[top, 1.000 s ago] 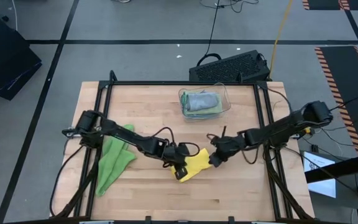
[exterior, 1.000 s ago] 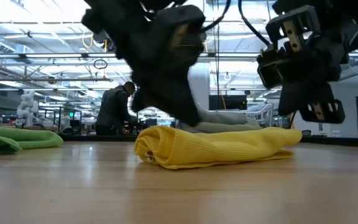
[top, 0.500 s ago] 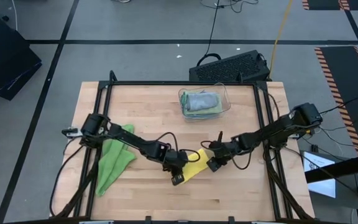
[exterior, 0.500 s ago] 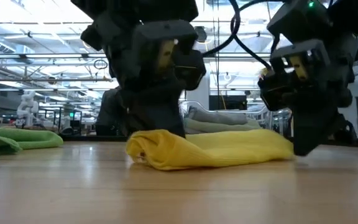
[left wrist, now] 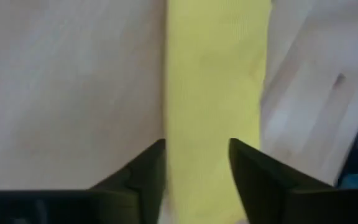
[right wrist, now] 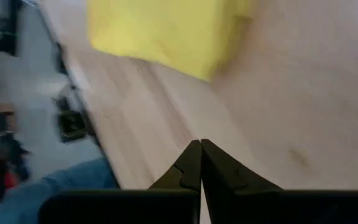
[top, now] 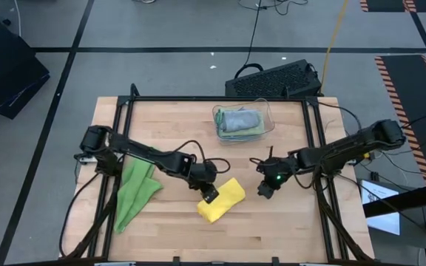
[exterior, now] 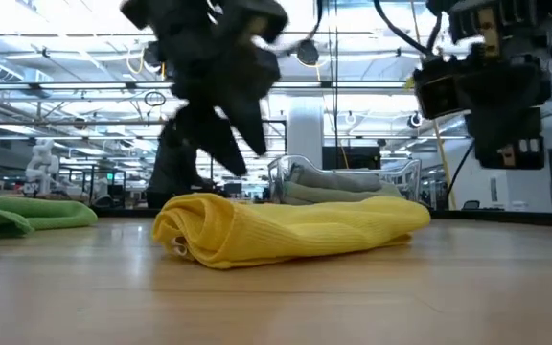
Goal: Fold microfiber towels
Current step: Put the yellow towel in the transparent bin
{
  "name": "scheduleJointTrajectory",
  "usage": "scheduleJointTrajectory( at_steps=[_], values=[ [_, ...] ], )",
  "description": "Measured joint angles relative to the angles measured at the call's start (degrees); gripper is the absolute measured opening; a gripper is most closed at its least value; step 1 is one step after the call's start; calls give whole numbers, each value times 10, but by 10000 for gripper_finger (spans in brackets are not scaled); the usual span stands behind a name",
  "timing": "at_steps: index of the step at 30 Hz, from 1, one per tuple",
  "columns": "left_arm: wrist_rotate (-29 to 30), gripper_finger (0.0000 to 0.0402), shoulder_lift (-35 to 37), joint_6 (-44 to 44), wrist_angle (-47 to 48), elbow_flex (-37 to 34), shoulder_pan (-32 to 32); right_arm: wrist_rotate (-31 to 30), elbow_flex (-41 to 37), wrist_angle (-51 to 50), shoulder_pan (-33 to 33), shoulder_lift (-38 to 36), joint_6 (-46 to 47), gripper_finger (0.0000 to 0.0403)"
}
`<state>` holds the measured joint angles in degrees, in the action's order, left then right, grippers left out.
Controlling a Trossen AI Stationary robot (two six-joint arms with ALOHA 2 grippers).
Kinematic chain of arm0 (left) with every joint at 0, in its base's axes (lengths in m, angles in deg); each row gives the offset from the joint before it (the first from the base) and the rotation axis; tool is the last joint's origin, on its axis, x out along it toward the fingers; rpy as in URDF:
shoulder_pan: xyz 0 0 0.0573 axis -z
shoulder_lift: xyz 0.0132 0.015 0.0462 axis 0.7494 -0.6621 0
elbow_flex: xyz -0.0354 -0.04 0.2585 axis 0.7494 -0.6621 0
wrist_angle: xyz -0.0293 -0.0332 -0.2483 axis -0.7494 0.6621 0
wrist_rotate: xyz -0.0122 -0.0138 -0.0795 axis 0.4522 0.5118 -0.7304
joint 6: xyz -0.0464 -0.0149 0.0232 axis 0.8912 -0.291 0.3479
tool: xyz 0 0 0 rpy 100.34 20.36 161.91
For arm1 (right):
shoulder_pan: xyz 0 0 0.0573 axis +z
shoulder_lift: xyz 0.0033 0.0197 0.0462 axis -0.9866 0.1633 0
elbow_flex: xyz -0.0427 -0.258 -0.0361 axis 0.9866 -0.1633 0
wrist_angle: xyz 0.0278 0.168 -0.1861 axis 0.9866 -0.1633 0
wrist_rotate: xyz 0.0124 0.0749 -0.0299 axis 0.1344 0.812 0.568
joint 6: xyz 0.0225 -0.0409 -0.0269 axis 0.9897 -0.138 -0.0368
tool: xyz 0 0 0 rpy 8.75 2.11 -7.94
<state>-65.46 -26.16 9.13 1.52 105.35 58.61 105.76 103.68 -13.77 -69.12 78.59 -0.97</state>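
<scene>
A yellow towel (top: pixel 224 201) lies folded into a thick strip on the wooden table (top: pixel 287 229), near its middle. In the low view its rounded fold (exterior: pixel 185 230) faces left. My left gripper (top: pixel 210 195) hovers open just above the towel's left end, one finger to each side of the strip (left wrist: pixel 216 74), touching nothing. My right gripper (top: pixel 265 191) is shut, in the air to the right of the towel (right wrist: pixel 160 31), over bare wood.
A bright green towel (top: pixel 135 191) lies crumpled at the table's left. A clear bin (top: pixel 242 122) with grey folded cloths stands at the far middle. Black frame rails (top: pixel 313 148) run along the table's sides. Bare wood lies near the front edge.
Both grippers dipped onto the yellow towel's ends, flattening it, then rose off it. My left gripper has lifted clear above the towel's left end. My right gripper has drawn back toward the table's right edge. The towel stays folded, shifted slightly toward the left and near edges.
</scene>
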Motion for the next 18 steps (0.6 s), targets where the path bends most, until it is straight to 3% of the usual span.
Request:
scheduleJointTrajectory(
  at_steps=[4,8,13,15,18],
  values=[
    [-56,228,-19,88,46,-7,-11,1,0,-58,-19,-31,-16,1],
    [-97,259,-36,155,43,-8,-12,9,-3,-88,-32,-51,-33,8],
    [-149,262,-62,194,-6,-18,-6,16,-9,-114,-47,-62,-56,13],
    [-152,255,-74,199,-64,-15,-2,20,-14,-122,-54,-66,-64,13],
    [-153,238,-89,197,-78,-21,4,27,-15,-106,-67,-60,-77,13]
  ],
)
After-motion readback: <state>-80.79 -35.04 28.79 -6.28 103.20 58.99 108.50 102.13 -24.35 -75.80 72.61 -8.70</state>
